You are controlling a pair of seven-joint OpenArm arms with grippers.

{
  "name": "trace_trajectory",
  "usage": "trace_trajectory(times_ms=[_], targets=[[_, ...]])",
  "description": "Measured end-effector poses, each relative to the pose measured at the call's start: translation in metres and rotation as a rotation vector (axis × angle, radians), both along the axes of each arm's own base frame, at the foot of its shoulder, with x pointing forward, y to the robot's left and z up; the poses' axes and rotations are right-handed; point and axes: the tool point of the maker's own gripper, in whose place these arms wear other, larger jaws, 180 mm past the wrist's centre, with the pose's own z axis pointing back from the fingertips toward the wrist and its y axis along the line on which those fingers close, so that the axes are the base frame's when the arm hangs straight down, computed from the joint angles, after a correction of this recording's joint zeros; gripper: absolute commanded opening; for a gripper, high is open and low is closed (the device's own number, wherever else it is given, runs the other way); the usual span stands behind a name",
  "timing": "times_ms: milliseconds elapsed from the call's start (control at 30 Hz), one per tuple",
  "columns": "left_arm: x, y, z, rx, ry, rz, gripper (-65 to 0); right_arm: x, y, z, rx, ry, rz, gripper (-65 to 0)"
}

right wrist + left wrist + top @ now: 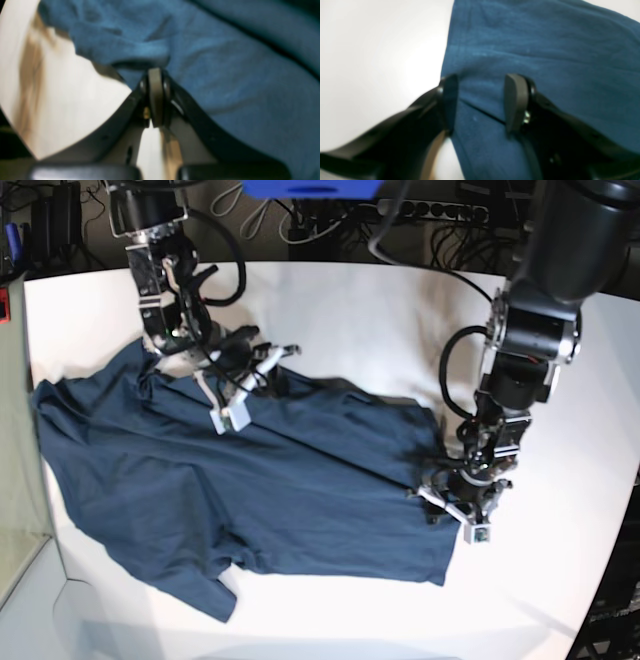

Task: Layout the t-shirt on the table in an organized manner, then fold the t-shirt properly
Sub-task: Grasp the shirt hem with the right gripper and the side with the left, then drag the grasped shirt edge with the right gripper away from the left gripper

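The dark blue t-shirt (250, 480) lies spread and wrinkled over the left half of the white table (400, 310). My right gripper (262, 370) is at the shirt's far edge. In the right wrist view the right gripper (156, 72) is shut, with the cloth (237, 87) bunched and pinched at its tip. My left gripper (450, 485) is low over the shirt's right edge. In the left wrist view the left gripper (482, 100) is open, its fingers (516, 100) spread just above the cloth (545, 50), beside bare table (370, 62).
Cables and a power strip (440, 215) run along the back. Dark equipment (50, 220) stands at the back left. The table's curved edge (610, 560) falls away on the right, and its left edge (35, 450) runs close to the shirt.
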Motion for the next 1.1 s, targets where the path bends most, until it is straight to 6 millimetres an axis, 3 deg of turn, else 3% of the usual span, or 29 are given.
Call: trace_trajectory(times_ms=[133,367,500,633,700,833,900,1000,1100], targets=[[-0.001,0.010,0.001,0.012,0.001,0.008,-35.2,-0.022,-0.005,-0.004,-0.022,0.001,0.061,-65.0],[0.003,0.022,0.006,0.034,0.016,0.020,-35.2,-0.055,-0.055,-0.003,-0.157,0.001,0.147,-65.0],[0.011,0.016,0.015,0.031,0.003,0.009,-35.2,-0.049,-0.093,0.000,-0.257,-0.004,0.164,-65.0],[0.030,0.011,0.041,0.020,-0.058,0.007,-35.4,-0.036,-0.129,0.019,-0.400,-0.031,0.111,-65.0],[0.032,0.010,0.043,0.012,-0.045,0.005,-35.5,-0.032,-0.118,0.048,-0.368,-0.111,0.110,-65.0],[0.015,-0.001,0.023,0.011,0.061,-0.035,-35.5,-0.019,-0.067,0.101,-0.211,-0.272,0.091,-65.0],[0.005,-0.011,0.021,0.014,0.074,-0.074,-35.3,-0.017,-0.060,0.103,-0.180,-0.277,0.066,-65.0],[-0.014,-0.027,0.021,0.016,0.073,-0.132,-35.2,-0.034,-0.056,0.080,-0.213,-0.152,0.090,-65.0],[-0.028,-0.046,0.019,0.012,0.066,-0.180,-35.2,-0.040,-0.046,0.075,-0.199,-0.099,0.094,-65.0]])
